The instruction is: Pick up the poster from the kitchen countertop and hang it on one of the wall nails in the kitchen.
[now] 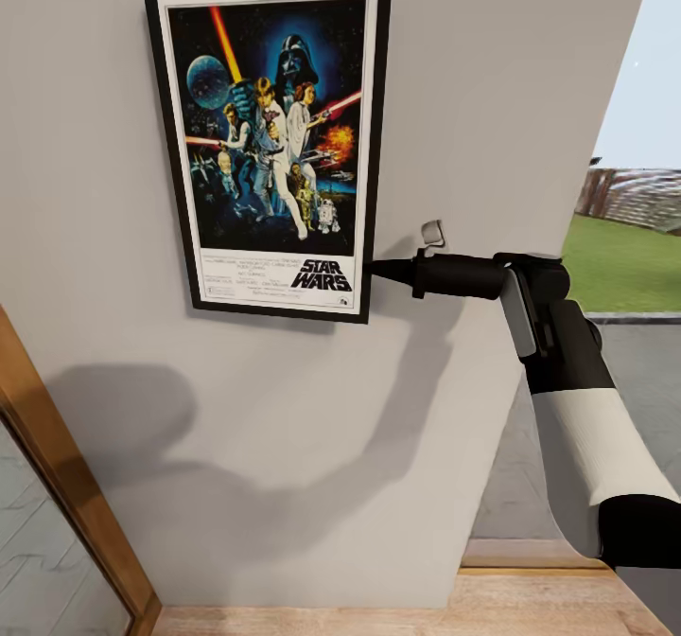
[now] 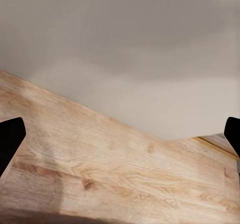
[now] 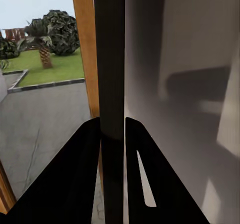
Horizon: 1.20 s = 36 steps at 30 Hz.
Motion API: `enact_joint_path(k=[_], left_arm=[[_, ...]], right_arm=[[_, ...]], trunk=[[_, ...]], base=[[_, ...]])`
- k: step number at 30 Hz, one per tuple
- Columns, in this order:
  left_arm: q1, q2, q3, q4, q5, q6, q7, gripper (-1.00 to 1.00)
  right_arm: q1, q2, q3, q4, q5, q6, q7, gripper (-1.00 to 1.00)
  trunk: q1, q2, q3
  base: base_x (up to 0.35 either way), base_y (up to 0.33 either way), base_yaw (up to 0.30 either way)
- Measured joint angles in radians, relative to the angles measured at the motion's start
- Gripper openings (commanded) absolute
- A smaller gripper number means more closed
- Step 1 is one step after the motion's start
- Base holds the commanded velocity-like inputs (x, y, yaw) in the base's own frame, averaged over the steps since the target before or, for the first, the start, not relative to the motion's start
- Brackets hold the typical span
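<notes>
The right gripper (image 1: 371, 270) pinches the lower right edge of the Star Wars poster (image 1: 270, 134) against the grey wall (image 1: 492, 97); the left gripper (image 2: 120, 139) is spread wide over the wooden floor (image 2: 100, 169).

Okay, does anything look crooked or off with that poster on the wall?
Yes. The black-framed Star Wars poster sits tilted against the pale grey wall, its top leaning left. The right pincer is shut on its lower right edge. A small metal wall nail sits apart to the right, nothing hanging on it.
</notes>
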Motion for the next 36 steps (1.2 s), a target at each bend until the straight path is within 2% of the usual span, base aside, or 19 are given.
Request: enact_joint_path(k=[36], left_arm=[[0.0,0.005,0.0,0.0,0.0,0.0,0.0,1.0]], right_arm=[[0.004,0.0,-0.001,-0.001,-0.008,0.003,0.0,-1.0]], trunk=[[0.0,0.0,0.0]], base=[[0.019,0.0,0.0]])
